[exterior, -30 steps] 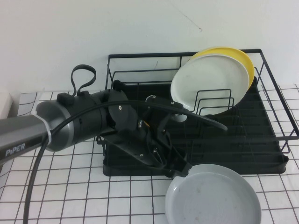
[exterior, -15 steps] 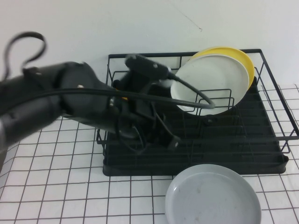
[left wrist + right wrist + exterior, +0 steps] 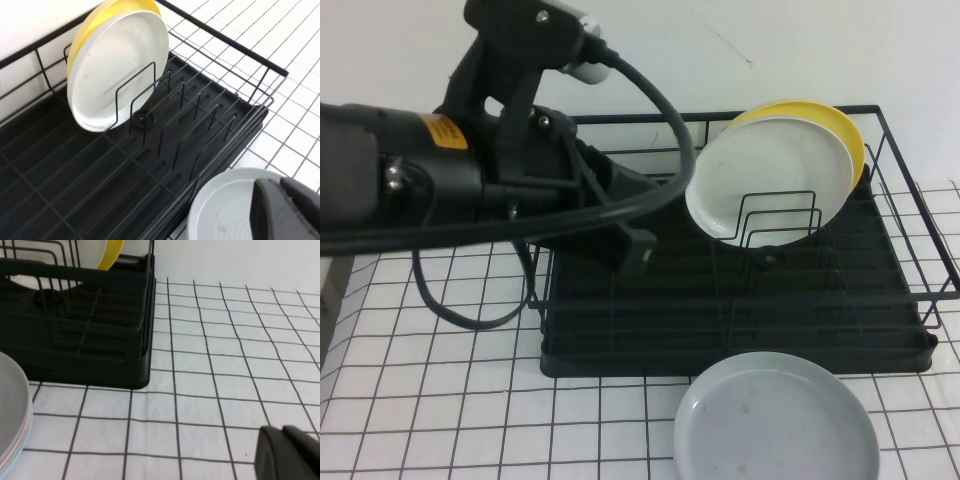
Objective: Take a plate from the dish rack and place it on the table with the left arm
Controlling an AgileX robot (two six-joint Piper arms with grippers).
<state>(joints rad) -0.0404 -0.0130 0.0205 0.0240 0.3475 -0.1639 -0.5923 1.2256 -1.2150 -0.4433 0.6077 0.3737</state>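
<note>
Above the dish rack (image 3: 740, 300), left hand (image 3: 638, 248) clenched, empty; right hand (image 3: 290, 452) clenched near the plate (image 3: 777, 420).

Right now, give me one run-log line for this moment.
plate: flat on stack of plates on table | left gripper: shut, empty, above dish rack | right gripper: shut, low over table

The left arm (image 3: 430, 175) reaches in from the left, raised above the left end of the rack (image 3: 740, 280). Its pincer (image 3: 638, 248) hangs over the rack's left part with the tips pressed together, holding nothing. A thick black cable (image 3: 660, 110) loops from the arm's top over toward the rack. The grey plate (image 3: 776, 420) lies flat on a stack of plates on the gridded worktop (image 3: 440, 410), just in front of the rack's front edge. In the rack's back right part a white plate (image 3: 765, 175) leans upright against the wire dividers, with a yellow plate (image 3: 840, 125) right behind it.
</note>
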